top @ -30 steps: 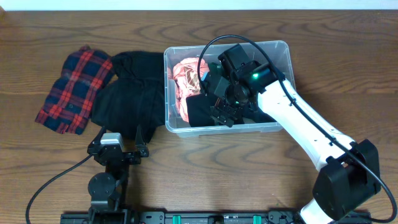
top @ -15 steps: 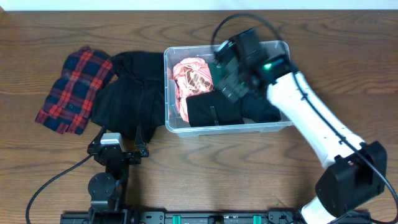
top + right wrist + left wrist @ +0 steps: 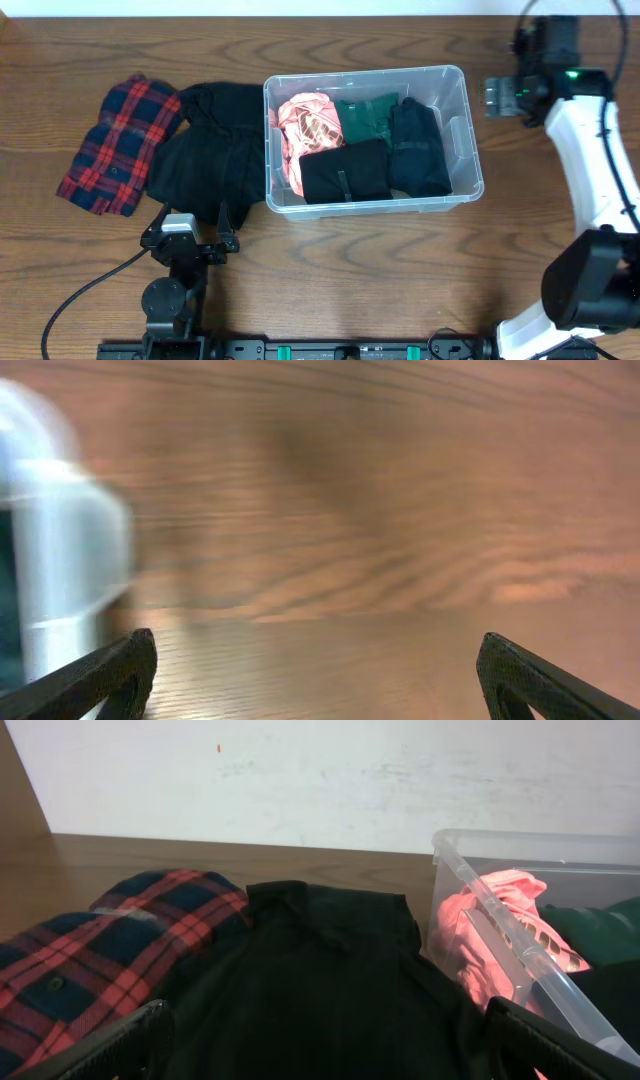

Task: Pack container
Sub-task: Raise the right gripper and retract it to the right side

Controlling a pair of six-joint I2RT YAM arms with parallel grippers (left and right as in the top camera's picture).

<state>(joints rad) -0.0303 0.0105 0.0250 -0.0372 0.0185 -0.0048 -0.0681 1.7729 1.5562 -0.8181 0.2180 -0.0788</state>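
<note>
The clear plastic container (image 3: 457,82) sits mid-table and holds a pink garment (image 3: 306,120), a green one (image 3: 367,115), a dark navy one (image 3: 418,145) and a folded black one (image 3: 345,172). A black garment (image 3: 205,155) and a red plaid shirt (image 3: 120,143) lie on the table to its left. My right gripper (image 3: 500,96) is open and empty, to the right of the container above bare table; its wrist view (image 3: 320,680) is blurred. My left gripper (image 3: 188,238) is open and empty at the front left, with the black garment (image 3: 300,980) between its fingers' line of sight.
The container's corner (image 3: 55,560) shows blurred at the left edge of the right wrist view. In the left wrist view the plaid shirt (image 3: 90,960) lies left, the container wall (image 3: 520,940) right, and a white wall stands behind the table.
My right arm has lifted out of the container and swung far to the right, empty. The green and navy garments it covered now show inside. The left arm has not moved.
</note>
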